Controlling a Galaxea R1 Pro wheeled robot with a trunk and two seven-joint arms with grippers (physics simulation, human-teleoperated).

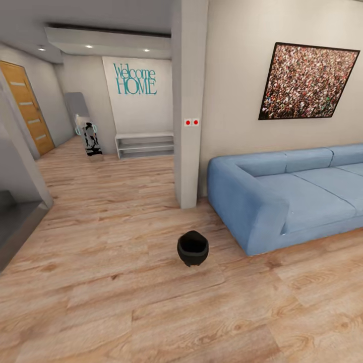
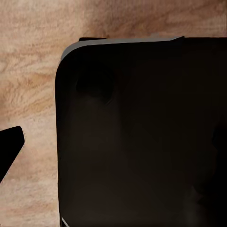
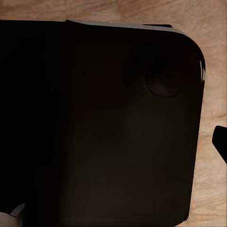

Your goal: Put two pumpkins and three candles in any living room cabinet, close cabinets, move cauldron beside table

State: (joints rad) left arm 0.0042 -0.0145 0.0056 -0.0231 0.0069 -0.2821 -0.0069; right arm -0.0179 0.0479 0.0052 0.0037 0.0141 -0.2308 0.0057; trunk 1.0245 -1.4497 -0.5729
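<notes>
The cauldron [image 1: 192, 248], a small round black pot with an open top, stands upright on the wooden floor in the head view. It sits just in front of a grey pillar [image 1: 188, 126] and left of a blue sofa's arm. In the left wrist view one dark fingertip [image 2: 10, 145] shows over the floor beside my dark base [image 2: 142, 137]. The right wrist view likewise has a dark fingertip [image 3: 220, 141] next to the base [image 3: 99, 123]. Nothing is seen held. The pumpkins, candles, cabinet and table are out of view.
A long blue sofa [image 1: 287, 194] runs along the right wall under a framed picture [image 1: 306, 82]. A grey slanted structure [image 1: 15, 212] juts in at the left edge. Beyond the pillar, a hallway holds a white low shelf [image 1: 144, 145] and a wooden door [image 1: 29, 108].
</notes>
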